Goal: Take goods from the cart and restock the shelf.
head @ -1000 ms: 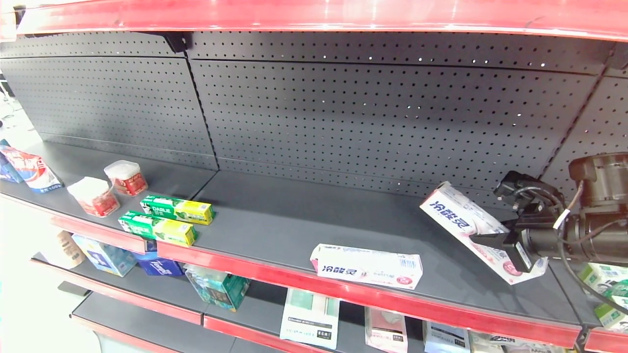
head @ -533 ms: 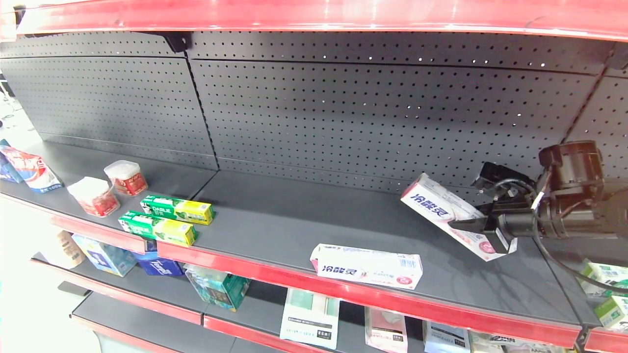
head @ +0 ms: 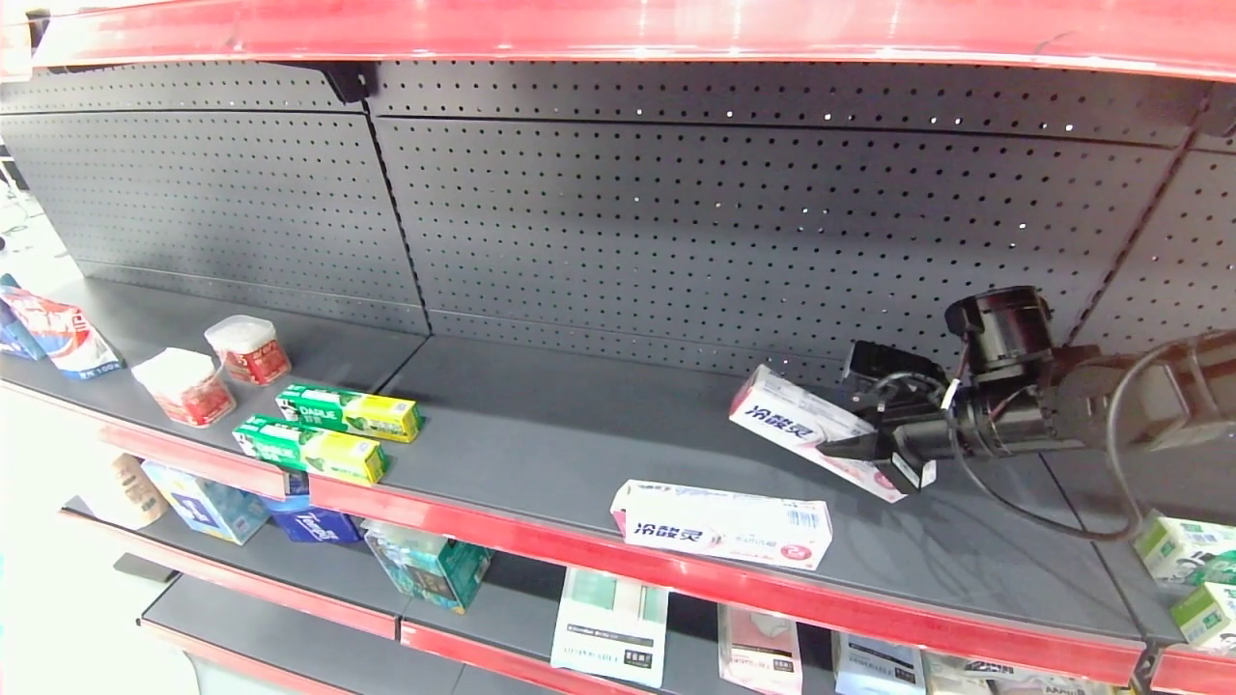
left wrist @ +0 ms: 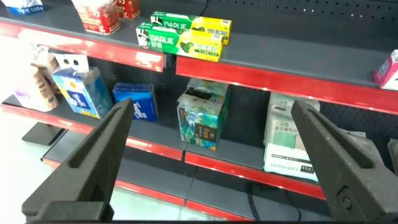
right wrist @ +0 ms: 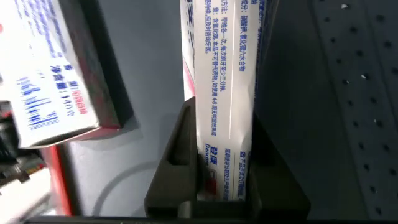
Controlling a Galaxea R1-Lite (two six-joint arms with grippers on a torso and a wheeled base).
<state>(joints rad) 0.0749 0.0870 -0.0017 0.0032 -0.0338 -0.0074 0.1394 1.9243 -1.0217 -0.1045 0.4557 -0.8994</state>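
My right gripper [head: 874,446] is shut on a white toothpaste box [head: 806,425], held tilted just above the grey shelf [head: 541,434] at the right, near the pegboard back. In the right wrist view the box [right wrist: 225,81] stands clamped between the two dark fingers [right wrist: 180,155]. A second white toothpaste box [head: 722,523] lies flat at the shelf's front edge, also seen as the box [right wrist: 53,74] beside the held one. My left gripper [left wrist: 211,149] hangs open in front of the lower shelves, with nothing between its fingers.
Two green-and-yellow toothpaste boxes [head: 328,430] and two red-labelled tubs [head: 217,372] sit on the shelf's left part, with a bag [head: 63,333] at the far left. Green-white cartons [head: 1193,569] stand at the far right. Lower shelves hold boxed goods [left wrist: 202,115].
My right arm has carried the held toothpaste box leftwards and lower, from the shelf's right end towards its middle, close to the shelf surface.
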